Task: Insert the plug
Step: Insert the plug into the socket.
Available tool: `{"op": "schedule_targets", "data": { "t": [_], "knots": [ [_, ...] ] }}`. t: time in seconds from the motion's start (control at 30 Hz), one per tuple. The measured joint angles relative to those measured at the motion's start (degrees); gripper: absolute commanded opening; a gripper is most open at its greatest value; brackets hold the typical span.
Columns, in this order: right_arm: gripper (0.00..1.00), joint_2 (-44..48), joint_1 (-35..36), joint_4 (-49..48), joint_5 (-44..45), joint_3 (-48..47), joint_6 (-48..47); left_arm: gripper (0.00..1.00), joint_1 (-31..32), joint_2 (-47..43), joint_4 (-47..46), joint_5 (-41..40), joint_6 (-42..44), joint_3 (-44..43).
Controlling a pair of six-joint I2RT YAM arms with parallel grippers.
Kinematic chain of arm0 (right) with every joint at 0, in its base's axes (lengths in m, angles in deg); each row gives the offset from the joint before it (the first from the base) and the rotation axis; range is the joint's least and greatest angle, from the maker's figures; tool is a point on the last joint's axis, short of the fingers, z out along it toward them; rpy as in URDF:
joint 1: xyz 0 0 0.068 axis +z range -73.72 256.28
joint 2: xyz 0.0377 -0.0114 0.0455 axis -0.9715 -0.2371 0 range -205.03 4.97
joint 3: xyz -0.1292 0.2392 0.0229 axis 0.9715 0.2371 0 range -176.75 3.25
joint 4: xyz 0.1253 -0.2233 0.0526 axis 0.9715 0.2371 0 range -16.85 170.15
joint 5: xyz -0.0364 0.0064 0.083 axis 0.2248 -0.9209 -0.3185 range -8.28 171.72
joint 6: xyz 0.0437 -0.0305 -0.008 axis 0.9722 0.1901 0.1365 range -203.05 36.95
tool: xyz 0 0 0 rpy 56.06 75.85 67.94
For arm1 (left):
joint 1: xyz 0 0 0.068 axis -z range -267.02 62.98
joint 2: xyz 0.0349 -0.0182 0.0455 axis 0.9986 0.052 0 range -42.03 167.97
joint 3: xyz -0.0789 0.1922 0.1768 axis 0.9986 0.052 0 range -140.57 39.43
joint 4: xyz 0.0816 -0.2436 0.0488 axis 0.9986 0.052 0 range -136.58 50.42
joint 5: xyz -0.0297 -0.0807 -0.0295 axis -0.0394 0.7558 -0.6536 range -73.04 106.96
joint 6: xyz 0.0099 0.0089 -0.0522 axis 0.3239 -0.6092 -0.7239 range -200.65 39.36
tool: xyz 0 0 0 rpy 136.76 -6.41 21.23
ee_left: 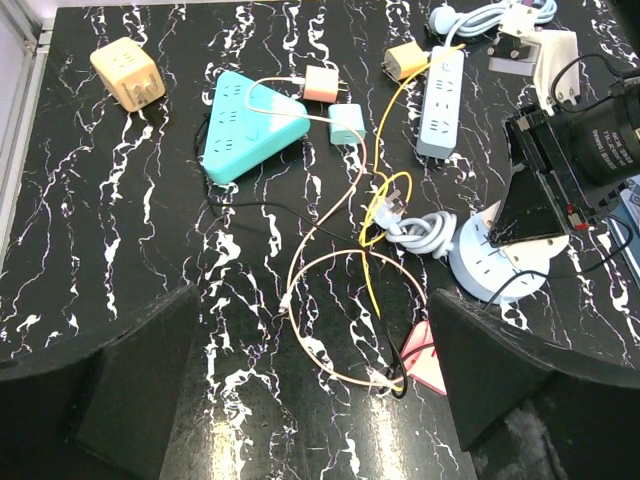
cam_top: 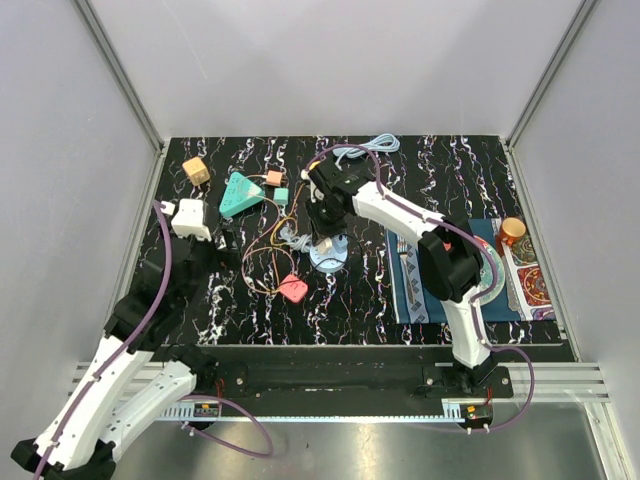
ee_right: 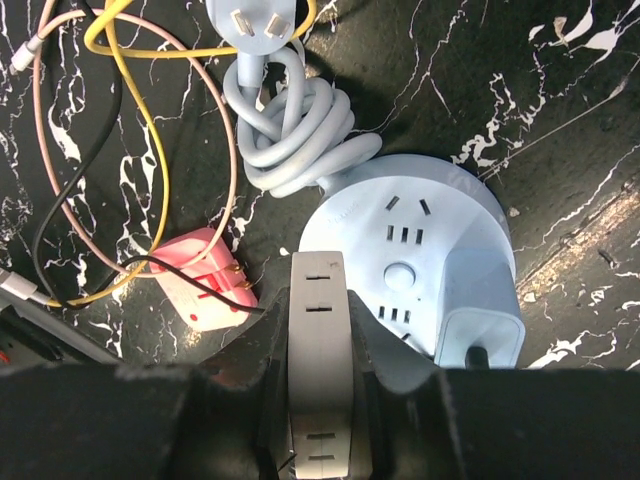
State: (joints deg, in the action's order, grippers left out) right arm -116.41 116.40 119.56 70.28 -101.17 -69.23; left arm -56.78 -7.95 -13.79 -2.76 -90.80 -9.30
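Observation:
My right gripper [ee_right: 318,350] is shut on a white plug adapter [ee_right: 318,340] and holds it just above the round pale-blue power socket [ee_right: 410,260]. In the top view the right gripper [cam_top: 322,232] hangs over that round socket [cam_top: 330,258] at table centre. A white charger [ee_right: 485,335] sits plugged into the socket's right edge. The socket's grey cable [ee_right: 295,130] is coiled beside it. My left gripper [ee_left: 310,390] is open and empty over bare table, left of a pink adapter [ee_left: 425,355]. In the top view the left gripper [cam_top: 215,262] is at the table's left.
A teal triangular power strip [cam_top: 242,192], a yellow cube adapter [cam_top: 196,171] and small pink and teal plugs [cam_top: 277,186] lie at the back left. A white strip [ee_left: 441,104] lies behind. Yellow, pink and black cables [cam_top: 265,255] loop mid-table. A mat with a plate [cam_top: 495,270] is at right.

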Motion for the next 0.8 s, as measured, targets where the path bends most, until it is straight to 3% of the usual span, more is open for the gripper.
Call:
{"op": "schedule_targets", "data": {
  "t": [0.8],
  "knots": [
    [0.0,-2.4,2.3,-0.8,4.9,-0.5,-0.1,0.99,-3.1,-1.4,-0.3,2.0,0.1,1.5]
  ]
}}
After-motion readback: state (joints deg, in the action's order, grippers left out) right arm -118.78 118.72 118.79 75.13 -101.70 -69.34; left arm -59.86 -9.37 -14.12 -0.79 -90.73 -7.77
